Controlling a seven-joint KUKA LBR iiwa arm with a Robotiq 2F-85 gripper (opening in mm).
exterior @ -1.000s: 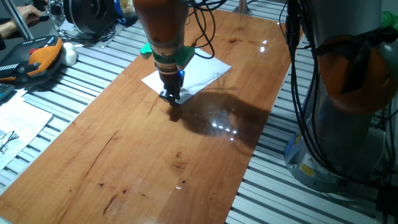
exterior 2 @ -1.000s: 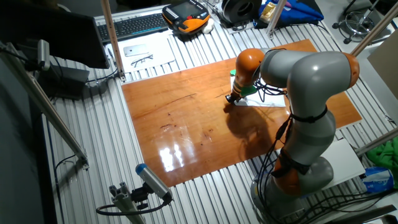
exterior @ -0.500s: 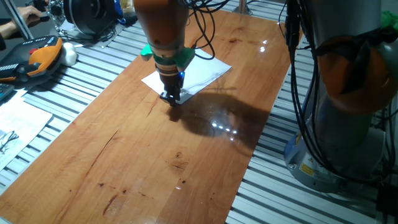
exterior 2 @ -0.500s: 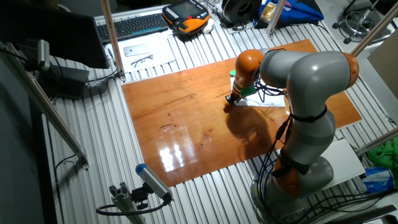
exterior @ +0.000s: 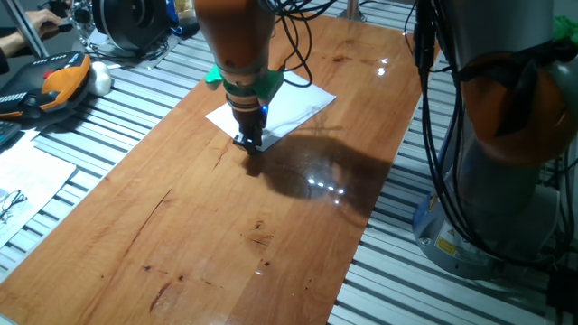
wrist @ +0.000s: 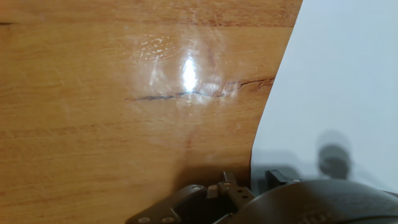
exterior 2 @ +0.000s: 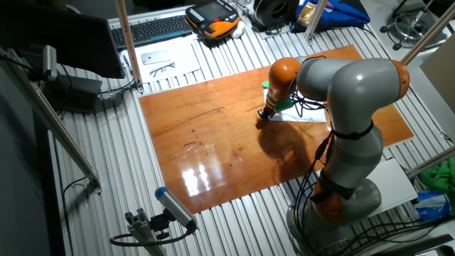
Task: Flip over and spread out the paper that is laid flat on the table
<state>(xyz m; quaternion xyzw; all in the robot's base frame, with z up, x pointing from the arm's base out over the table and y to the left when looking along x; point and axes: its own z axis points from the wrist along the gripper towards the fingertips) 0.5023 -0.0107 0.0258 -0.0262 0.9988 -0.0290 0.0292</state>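
Note:
The paper [exterior: 287, 107] is a white sheet lying flat on the reddish-brown wooden table [exterior: 208, 226], blank face up. It also shows in the other fixed view [exterior 2: 302, 114] and fills the right of the hand view [wrist: 336, 93]. My gripper [exterior: 248, 142] points straight down with its tips just above the table at the paper's near edge, as the other fixed view [exterior 2: 264, 116] also shows. In the hand view the paper's edge runs down to the gripper body at the bottom. The fingertips are above the flat sheet, not pinching it.
A green mount sits on my gripper's wrist, above the paper. The table sits on grey ribbed slats [exterior: 135, 90]. Printed sheets [exterior: 23, 181], an orange and black device [exterior: 63, 81] and a keyboard [exterior 2: 153, 28] lie off the table. My arm's base [exterior 2: 341, 192] stands at the table's side.

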